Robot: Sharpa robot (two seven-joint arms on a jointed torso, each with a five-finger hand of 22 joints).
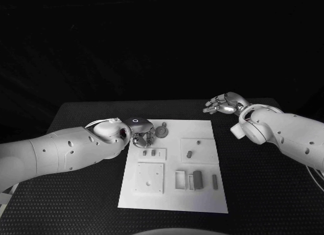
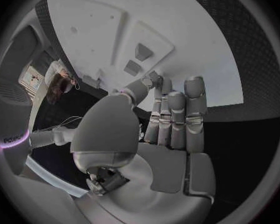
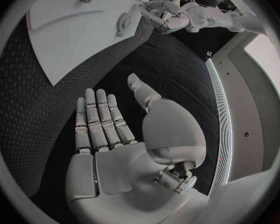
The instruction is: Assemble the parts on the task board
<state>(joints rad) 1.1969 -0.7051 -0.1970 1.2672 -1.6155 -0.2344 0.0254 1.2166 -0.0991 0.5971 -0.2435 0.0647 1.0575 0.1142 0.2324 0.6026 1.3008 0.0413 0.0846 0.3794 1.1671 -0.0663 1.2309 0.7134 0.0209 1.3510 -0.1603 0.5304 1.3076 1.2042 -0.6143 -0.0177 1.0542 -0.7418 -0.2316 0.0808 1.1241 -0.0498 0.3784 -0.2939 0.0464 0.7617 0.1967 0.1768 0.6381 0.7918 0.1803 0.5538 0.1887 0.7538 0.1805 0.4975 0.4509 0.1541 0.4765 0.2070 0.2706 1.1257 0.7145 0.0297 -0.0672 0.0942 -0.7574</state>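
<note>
I'm watching the left robot hand [image 1: 142, 133] hovering over the task board's [image 1: 204, 196] far-left corner — whether its fingers are gripping anything, I cannot tell. Small grey parts [image 1: 197, 179] are lying on the board. The right robot hand [image 1: 222, 104] is spreading open — empty — above the counter [image 1: 275, 196].

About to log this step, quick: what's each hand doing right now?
Left hand: over the task board, grip cannot be told.
Right hand: open, empty.
</note>
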